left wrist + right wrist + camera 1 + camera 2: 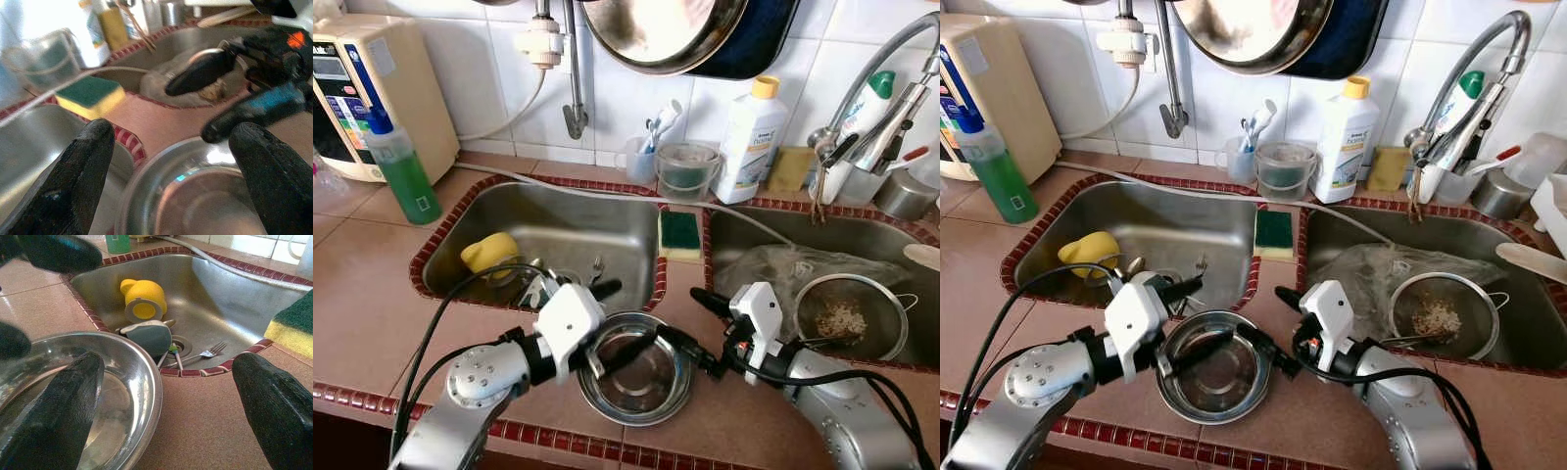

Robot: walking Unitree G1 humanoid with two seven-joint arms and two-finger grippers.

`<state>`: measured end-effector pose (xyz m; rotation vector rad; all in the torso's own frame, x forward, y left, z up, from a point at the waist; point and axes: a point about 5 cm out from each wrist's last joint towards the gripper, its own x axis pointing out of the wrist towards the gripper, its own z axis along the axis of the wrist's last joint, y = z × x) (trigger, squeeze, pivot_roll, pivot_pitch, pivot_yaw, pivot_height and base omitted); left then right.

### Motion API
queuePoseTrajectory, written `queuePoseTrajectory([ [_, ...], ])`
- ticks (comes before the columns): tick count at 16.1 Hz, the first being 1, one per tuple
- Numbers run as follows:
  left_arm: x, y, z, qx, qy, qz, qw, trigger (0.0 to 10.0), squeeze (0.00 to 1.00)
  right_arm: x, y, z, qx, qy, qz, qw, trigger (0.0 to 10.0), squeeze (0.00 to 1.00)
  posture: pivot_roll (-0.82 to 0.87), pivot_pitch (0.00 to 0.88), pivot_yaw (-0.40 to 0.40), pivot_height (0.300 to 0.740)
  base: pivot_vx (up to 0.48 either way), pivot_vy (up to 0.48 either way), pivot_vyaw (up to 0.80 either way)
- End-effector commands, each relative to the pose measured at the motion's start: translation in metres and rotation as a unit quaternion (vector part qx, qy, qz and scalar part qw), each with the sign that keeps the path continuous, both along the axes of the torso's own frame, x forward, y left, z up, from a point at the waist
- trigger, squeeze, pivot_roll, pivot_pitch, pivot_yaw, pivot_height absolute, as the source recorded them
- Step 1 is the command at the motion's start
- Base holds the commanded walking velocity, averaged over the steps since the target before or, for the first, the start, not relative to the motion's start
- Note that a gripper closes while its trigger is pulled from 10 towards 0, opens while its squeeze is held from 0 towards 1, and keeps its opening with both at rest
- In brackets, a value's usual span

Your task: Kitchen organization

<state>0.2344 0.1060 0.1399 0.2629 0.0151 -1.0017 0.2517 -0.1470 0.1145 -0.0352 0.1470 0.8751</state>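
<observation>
A steel bowl [634, 376] sits on the tiled bench [372, 313] near its front edge, just in front of the strip between the two sinks. The left gripper [625, 323] has its fingers spread wide, one reaching over the bowl's inside, the other above its far rim. The right gripper [697, 331] faces it, fingers wide apart, the lower fingertip [708, 366] at the bowl's right rim; contact is unclear. A yellow cup [142, 301] and fork [205, 354] lie in the left sink [636, 220].

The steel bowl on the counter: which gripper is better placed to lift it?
Probably the left. The left gripper is open with one finger already over the inside of the steel bowl. The right gripper is open beside its right rim.
</observation>
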Motion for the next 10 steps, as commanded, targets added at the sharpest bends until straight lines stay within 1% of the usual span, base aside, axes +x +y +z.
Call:
queuePoseTrajectory([
  [1,-0.004,-0.002,0.004,-0.007,0.009,-0.017,1.000,10.0,0.00,-0.001,0.000,0.004,0.000,0.003,0.010,1.000,10.0,0.00,-0.13,0.022,-0.003,0.740,0.000,0.000,0.00],
  [4,-0.006,-0.001,0.005,-0.004,0.014,-0.021,1.000,10.0,0.00,0.002,0.001,-0.003,0.012,0.023,0.008,1.000,10.0,0.00,-0.13,0.020,-0.008,0.740,0.000,0.000,0.00],
  [5,-0.006,-0.001,0.005,-0.002,0.014,-0.021,1.000,10.0,0.00,0.003,0.003,-0.006,0.029,0.042,0.007,0.999,10.0,0.00,-0.12,0.018,-0.010,0.740,0.000,0.000,0.00],
  [8,-0.007,-0.001,0.007,-0.001,0.015,-0.022,1.000,10.0,0.00,0.006,0.007,-0.013,0.043,0.077,0.009,0.996,10.0,0.00,-0.11,0.017,-0.021,0.740,0.000,0.000,0.00],
  [10,-0.008,-0.002,0.008,-0.001,0.012,-0.020,1.000,10.0,0.00,0.007,0.006,-0.017,0.039,0.090,0.014,0.995,10.0,0.00,-0.10,0.018,-0.036,0.740,0.000,0.000,0.00],
])
